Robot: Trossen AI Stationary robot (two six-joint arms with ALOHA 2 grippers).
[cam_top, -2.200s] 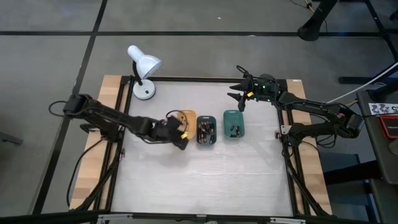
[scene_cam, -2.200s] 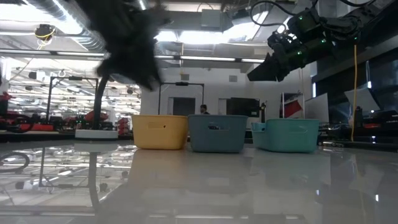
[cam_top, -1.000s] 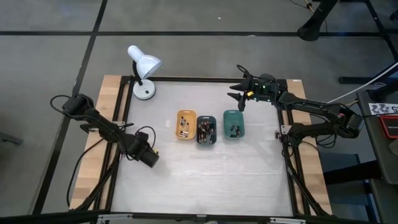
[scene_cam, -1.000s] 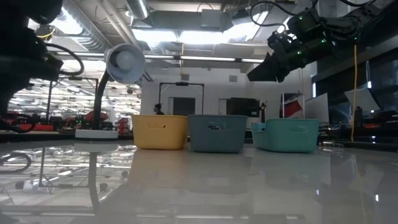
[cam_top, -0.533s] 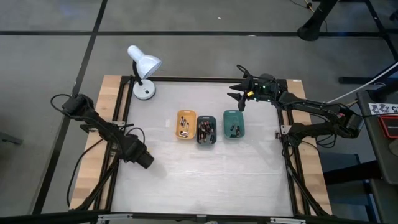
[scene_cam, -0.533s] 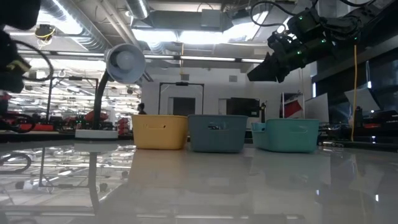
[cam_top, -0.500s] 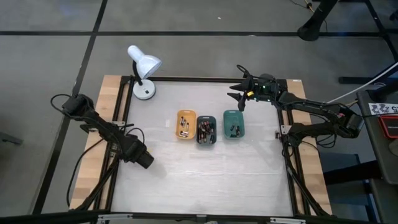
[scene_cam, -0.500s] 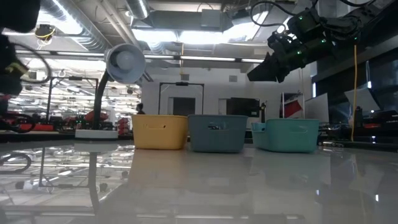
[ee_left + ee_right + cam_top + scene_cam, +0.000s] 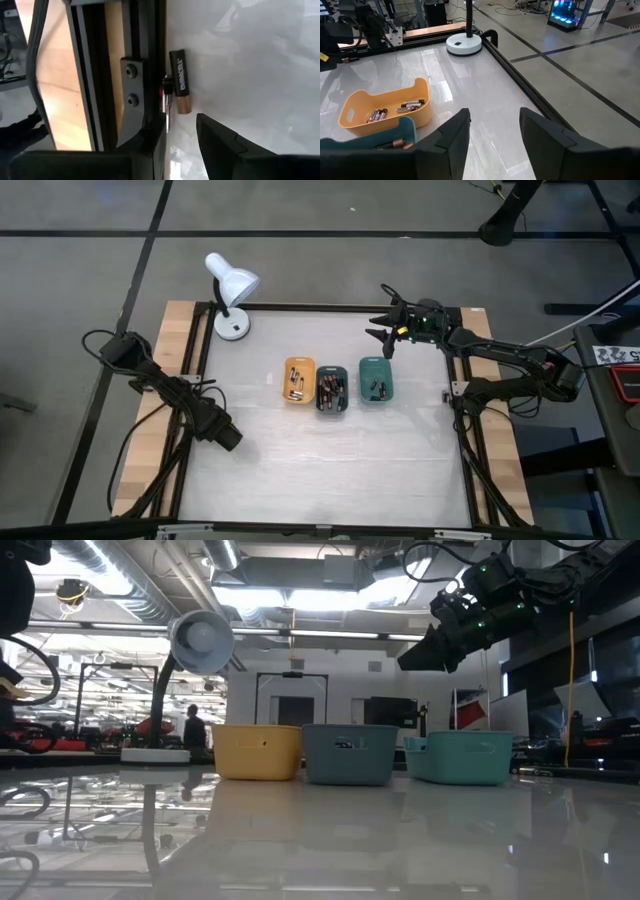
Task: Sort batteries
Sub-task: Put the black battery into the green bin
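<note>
Left gripper: the left gripper (image 9: pixel 228 437) is low at the left edge of the table, in the left middle of the high view. In the left wrist view its fingers (image 9: pixel 220 137) stand apart with nothing between them.
Right gripper: the right gripper (image 9: pixel 381 326) hangs in the air above the upper right part of the table, behind the trays. Its fingers are spread and empty.
Loose battery: one battery (image 9: pixel 180 81), black with a copper end, lies on the white table surface just beside the black frame rail (image 9: pixel 148 60), a little ahead of the left fingers.
Sorted batteries: more batteries (image 9: pixel 331 391) lie in the orange tray (image 9: pixel 299 380), the dark tray (image 9: pixel 331 394) and the green tray (image 9: pixel 376 379) in the middle of the high view.
Handling: I judge the loose battery small, stiff, smooth and a bit heavy for its size. It can roll or slip.
Where to grip: across the middle of the body, one finger on each long side. The rail beside it leaves little room for one finger.
</note>
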